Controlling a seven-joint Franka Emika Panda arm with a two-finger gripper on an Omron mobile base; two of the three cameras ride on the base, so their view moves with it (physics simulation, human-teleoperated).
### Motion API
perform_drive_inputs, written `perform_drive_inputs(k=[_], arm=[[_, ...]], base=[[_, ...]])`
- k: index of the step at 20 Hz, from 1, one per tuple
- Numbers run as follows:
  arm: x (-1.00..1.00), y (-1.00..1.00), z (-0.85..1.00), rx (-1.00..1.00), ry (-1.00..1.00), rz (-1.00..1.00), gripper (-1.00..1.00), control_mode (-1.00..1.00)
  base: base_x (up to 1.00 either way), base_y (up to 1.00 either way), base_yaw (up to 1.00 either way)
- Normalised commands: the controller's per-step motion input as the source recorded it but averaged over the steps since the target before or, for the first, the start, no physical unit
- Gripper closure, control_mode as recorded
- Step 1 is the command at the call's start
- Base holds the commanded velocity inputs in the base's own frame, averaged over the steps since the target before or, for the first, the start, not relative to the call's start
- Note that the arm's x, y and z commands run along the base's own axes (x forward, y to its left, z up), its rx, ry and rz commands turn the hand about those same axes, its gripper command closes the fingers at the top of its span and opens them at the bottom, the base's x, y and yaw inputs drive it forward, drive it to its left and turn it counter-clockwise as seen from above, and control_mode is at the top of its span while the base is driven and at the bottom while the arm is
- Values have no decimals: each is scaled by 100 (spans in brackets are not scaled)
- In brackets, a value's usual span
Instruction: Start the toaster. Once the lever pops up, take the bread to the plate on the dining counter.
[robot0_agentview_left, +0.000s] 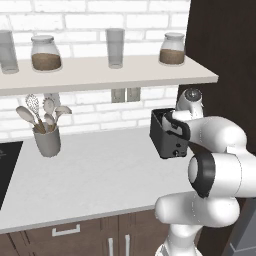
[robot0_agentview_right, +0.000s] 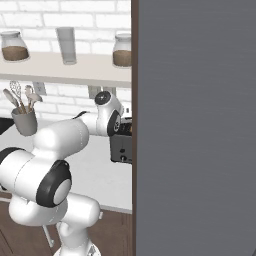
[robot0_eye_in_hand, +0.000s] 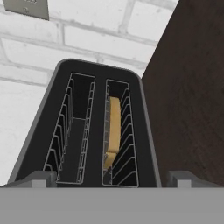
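While the arm reaches over the grey-white counter (robot0_agentview_left: 90, 175), the gripper (robot0_eye_in_hand: 111, 177) hangs directly above the toaster (robot0_eye_in_hand: 98, 127), its jaws spread wide and holding nothing, one light grey tip showing at either side of the toaster's near end in the hand view. Seen from above, the bread (robot0_eye_in_hand: 113, 127) stands on edge in the right-hand slot, sunk below the rim, and the left-hand slot holds only its wire guides; the toaster sits at the counter's far right end, just beside a dark wall panel (robot0_agentview_left: 225, 55), with a utensil crock (robot0_agentview_left: 47, 140) well apart to its left and jars (robot0_agentview_left: 46, 53) on the shelf (robot0_agentview_left: 100, 75) above
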Motion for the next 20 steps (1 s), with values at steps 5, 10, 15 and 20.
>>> perform_drive_inputs(k=[5,10,15,20], arm=[[0,0,0,0,0,0,-100,-100],[0,0,0,0,0,0,-100,-100],[0,0,0,0,0,0,-100,-100],[0,0,0,0,0,0,-100,-100]], base=[[0,0,0],[0,0,0],[0,0,0],[0,0,0]])
